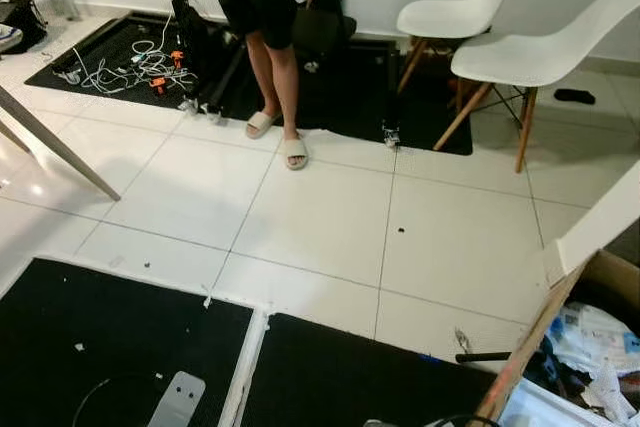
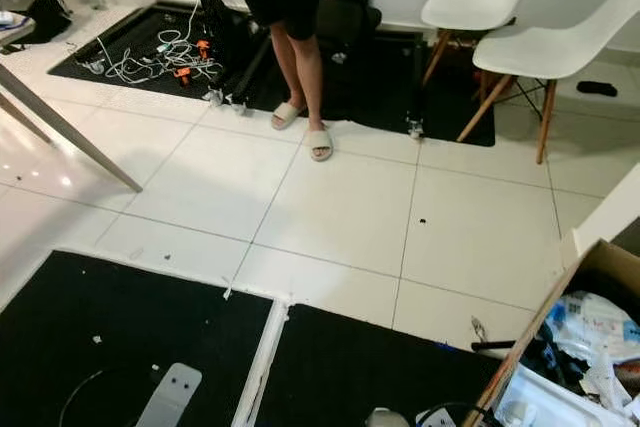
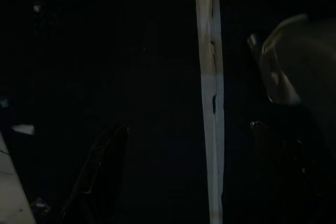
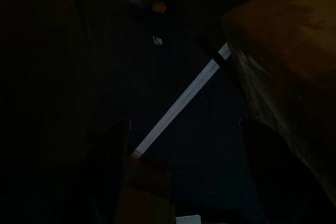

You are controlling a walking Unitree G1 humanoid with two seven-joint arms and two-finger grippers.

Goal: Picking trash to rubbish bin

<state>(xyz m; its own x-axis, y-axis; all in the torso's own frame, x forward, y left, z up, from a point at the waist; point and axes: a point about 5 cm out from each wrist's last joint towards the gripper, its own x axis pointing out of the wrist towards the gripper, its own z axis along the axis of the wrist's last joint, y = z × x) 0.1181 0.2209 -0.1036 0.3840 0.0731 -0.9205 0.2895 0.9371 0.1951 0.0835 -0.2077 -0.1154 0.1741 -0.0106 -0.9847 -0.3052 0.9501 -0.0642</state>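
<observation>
A cardboard box (image 1: 530, 347) stands open at the lower right, with crumpled paper and wrappers (image 1: 600, 342) inside it. A small scrap (image 1: 462, 339) lies on the white tiles just left of the box, and a black rod (image 1: 483, 357) lies beside it. Tiny white bits (image 1: 79, 347) dot the black mat (image 1: 100, 327) at the lower left. In the dark left wrist view, my left gripper (image 3: 189, 127) hangs open above a black mat with a white seam (image 3: 210, 103). My right gripper (image 4: 186, 123) is open too, next to the brown box wall (image 4: 283, 56).
A person in slippers (image 1: 270, 7) stands at the far middle, holding controllers. Two white chairs (image 1: 540, 47) stand at the back right. Cables (image 1: 130, 65) lie on a far mat. A slanted table leg (image 1: 60, 147) crosses the left. A flat grey piece (image 1: 178, 399) of my left arm shows above the near mat.
</observation>
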